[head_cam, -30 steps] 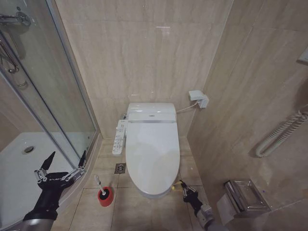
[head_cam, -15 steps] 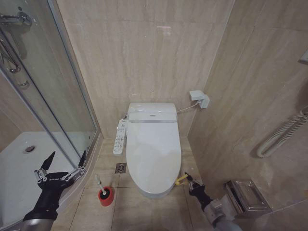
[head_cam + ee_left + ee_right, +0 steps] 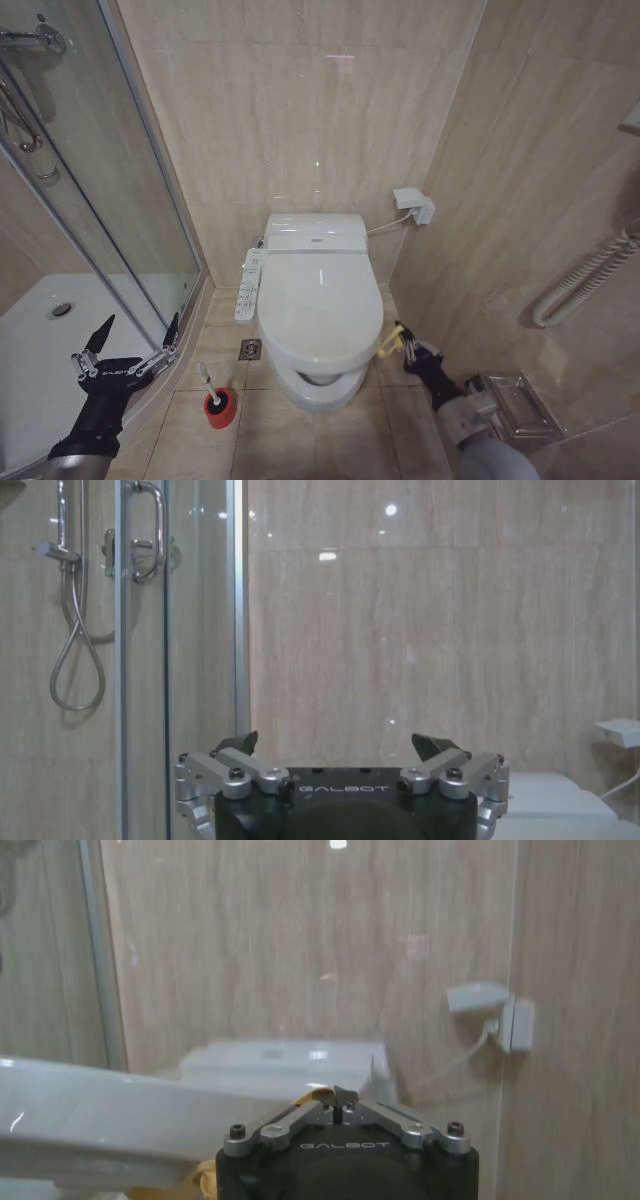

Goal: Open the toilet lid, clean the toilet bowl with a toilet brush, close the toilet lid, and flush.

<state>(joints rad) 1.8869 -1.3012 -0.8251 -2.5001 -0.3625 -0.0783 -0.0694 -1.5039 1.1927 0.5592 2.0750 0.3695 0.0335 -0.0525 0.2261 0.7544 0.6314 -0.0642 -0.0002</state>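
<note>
White lid (image 3: 320,310) partly raised off the bowl (image 3: 322,385); right gripper (image 3: 405,343) clamped on its yellow clip (image 3: 387,347). Left gripper (image 3: 128,345) idle, spread. Brush (image 3: 210,390) untouched in holder.
Right wrist: fingers (image 3: 305,1116) pinched on clip. Cleaning, closing, flushing remain.

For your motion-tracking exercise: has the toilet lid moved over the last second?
Yes. The toilet lid has lifted at its front edge, away from the toilet bowl, pulled by the right gripper shut on its yellow clip.
</note>
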